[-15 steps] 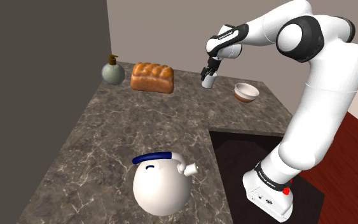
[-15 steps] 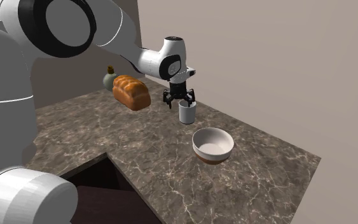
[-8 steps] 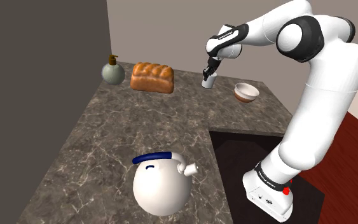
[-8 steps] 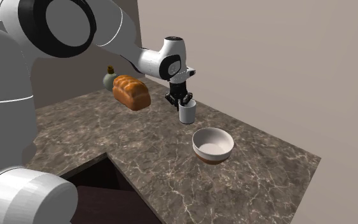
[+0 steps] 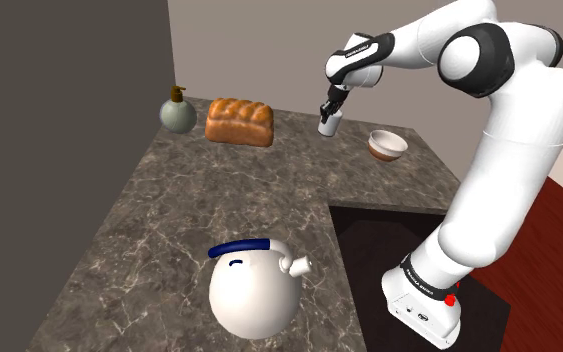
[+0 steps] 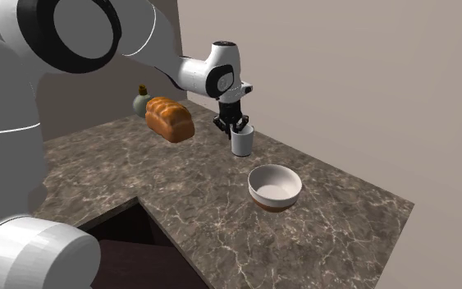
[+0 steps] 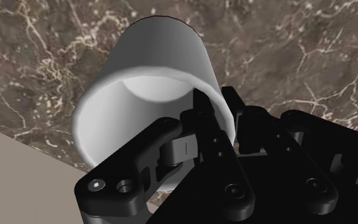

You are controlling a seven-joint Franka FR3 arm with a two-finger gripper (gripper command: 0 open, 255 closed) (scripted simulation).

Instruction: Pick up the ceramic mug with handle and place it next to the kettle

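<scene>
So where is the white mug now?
In the shoulder view the white mug is at the far end of the countertop, between the bread loaf and the bowl, its rim clasped by the gripper.

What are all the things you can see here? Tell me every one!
mug: one, plain white, far part of the counter, between loaf and bowl, its rim gripped by the pincer
kettle: one, round, white with a blue band, at the counter's near edge in the shoulder view
bread loaf: one, golden brown, by the back wall
bottle: one, grey-green with a pump top, in the back corner beside the loaf
bowl: one, white with a brown base, beside the mug
counter: one, dark veined stone, L-shaped
floor: reddish brown, at the shoulder view's right
arm: one, white with dark joints
pincer: one, black, shut on the mug's wall
</scene>
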